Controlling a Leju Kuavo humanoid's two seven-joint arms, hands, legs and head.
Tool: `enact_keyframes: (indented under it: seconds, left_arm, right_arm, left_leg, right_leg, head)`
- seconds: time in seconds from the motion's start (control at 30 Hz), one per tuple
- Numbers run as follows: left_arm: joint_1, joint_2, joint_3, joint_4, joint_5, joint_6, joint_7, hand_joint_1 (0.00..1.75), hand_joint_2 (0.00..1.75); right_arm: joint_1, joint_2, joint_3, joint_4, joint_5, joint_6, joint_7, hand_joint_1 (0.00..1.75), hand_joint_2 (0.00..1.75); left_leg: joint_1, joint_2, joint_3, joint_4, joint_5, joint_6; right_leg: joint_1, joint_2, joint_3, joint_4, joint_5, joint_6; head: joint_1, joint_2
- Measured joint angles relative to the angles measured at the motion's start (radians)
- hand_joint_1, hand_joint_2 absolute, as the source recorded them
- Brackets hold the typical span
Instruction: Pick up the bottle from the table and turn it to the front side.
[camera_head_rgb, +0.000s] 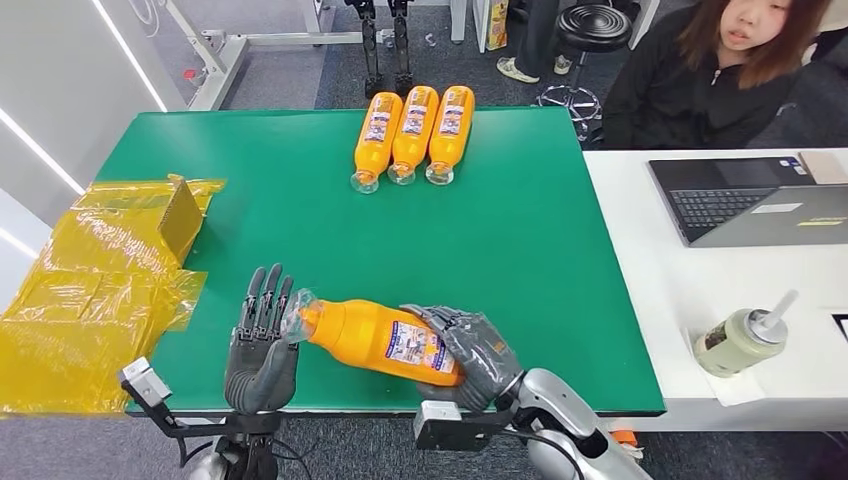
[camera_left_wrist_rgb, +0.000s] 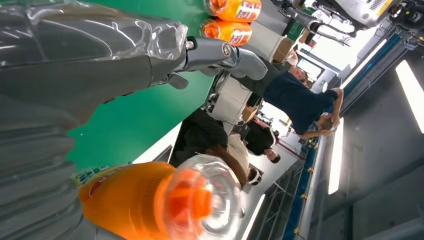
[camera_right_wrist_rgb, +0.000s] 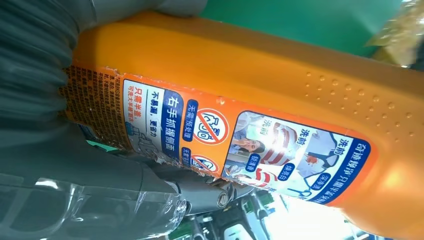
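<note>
One orange plastic bottle (camera_head_rgb: 375, 340) with a clear cap is held lying sideways above the green worktop (camera_head_rgb: 520, 250) by the right robot hand (camera_head_rgb: 470, 355), gripped at its base. The cap end is touched by the left robot hand (camera_head_rgb: 262, 345), fingers spread and upright.

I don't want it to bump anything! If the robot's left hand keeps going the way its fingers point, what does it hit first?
Probably nothing: the left hand points up the bare green table. The three bottles lie off to the right.
</note>
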Motion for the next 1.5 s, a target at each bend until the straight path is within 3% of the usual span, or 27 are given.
enact_keyframes:
  seconds: [0.4, 0.57, 0.7, 0.83, 1.1, 1.23, 1.3, 1.37, 1.4, 1.5]
  left_arm:
    - [-0.05, -0.002, -0.063, 0.011, -0.038, 0.007, 0.007, 0.0, 1.75]
    - [-0.051, -0.002, -0.065, 0.004, -0.043, 0.029, -0.004, 0.04, 1.75]
    - [-0.039, -0.001, -0.065, -0.017, -0.048, 0.05, -0.008, 1.7, 1.75]
    - [-0.028, 0.0, -0.065, -0.036, -0.06, 0.065, -0.015, 1.75, 1.75]
    - [-0.011, 0.007, -0.065, -0.059, -0.074, 0.079, -0.03, 1.75, 1.75]
    - [-0.009, 0.008, -0.065, -0.061, -0.074, 0.084, -0.03, 1.75, 1.75]
    - [-0.008, 0.008, -0.065, -0.061, -0.073, 0.085, -0.03, 1.75, 1.75]
    - [-0.008, 0.008, -0.065, -0.061, -0.073, 0.085, -0.03, 1.75, 1.75]
    - [-0.008, 0.008, -0.065, -0.061, -0.073, 0.085, -0.03, 1.75, 1.75]
    - [-0.007, 0.009, -0.064, -0.061, -0.072, 0.085, -0.028, 1.75, 1.75]
  right_arm:
    - [0.038, 0.122, 0.034, 0.007, -0.013, 0.008, 0.017, 1.75, 1.75]
    - [0.035, 0.147, 0.046, 0.036, -0.052, 0.031, -0.024, 1.75, 1.75]
    - [0.025, 0.166, 0.051, 0.067, -0.062, 0.048, -0.05, 1.74, 1.75]
    - [0.014, 0.175, 0.054, 0.093, -0.076, 0.06, -0.061, 1.71, 1.75]
    - [-0.021, 0.176, 0.07, 0.139, -0.113, 0.072, -0.086, 1.47, 1.75]
    - [-0.034, 0.176, 0.077, 0.156, -0.115, 0.072, -0.093, 1.06, 1.75]
    - [-0.038, 0.176, 0.079, 0.161, -0.118, 0.071, -0.094, 0.71, 1.75]
    - [-0.04, 0.176, 0.081, 0.163, -0.123, 0.07, -0.095, 0.21, 1.75]
    - [-0.041, 0.176, 0.082, 0.164, -0.125, 0.068, -0.095, 0.07, 1.75]
    - [-0.041, 0.177, 0.092, 0.165, -0.125, 0.062, -0.098, 0.0, 1.75]
  left_leg:
    - [0.0, 0.0, 0.0, 0.0, 0.0, 0.0]
    - [0.0, 0.0, -0.001, 0.0, 0.0, 0.0]
    - [0.0, 0.0, -0.001, 0.0, 0.0, 0.0]
    - [0.0, 0.0, -0.001, 0.0, 0.0, 0.0]
    - [0.0, 0.0, -0.001, 0.0, 0.0, 0.0]
    - [0.0, 0.0, -0.001, 0.0, 0.0, 0.0]
    - [0.0, 0.0, -0.001, 0.0, 0.0, 0.0]
    - [0.0, 0.0, -0.001, 0.0, 0.0, 0.0]
    - [0.0, 0.0, -0.001, 0.0, 0.0, 0.0]
    - [0.0, 0.0, 0.0, 0.0, 0.0, 0.0]
  right_leg:
    - [0.0, 0.0, 0.0, 0.0, 0.0, 0.0]
    - [0.0, 0.0, 0.0, 0.0, 0.0, 0.0]
    - [0.0, 0.0, 0.0, 0.0, 0.0, 0.0]
    - [0.0, -0.001, 0.0, 0.0, 0.0, 0.0]
    - [0.0, -0.001, 0.0, 0.0, 0.0, 0.0]
    - [0.0, -0.001, 0.0, 0.0, 0.0, 0.0]
    - [0.0, -0.001, 0.0, 0.0, 0.0, 0.0]
    - [0.0, -0.001, 0.0, 0.0, 0.0, 0.0]
    - [0.0, -0.001, 0.0, 0.0, 0.0, 0.0]
    - [0.0, -0.001, 0.0, 0.0, 0.0, 0.0]
  head:
    - [0.0, 0.0]
    - [0.0, 0.0]
    - [0.0, 0.0]
    - [0.0, 0.0]
    - [0.0, 0.0]
    - [0.0, 0.0]
    - [0.0, 0.0]
    - [0.0, 0.0]
    - [0.0, 0.0]
    - [0.0, 0.0]
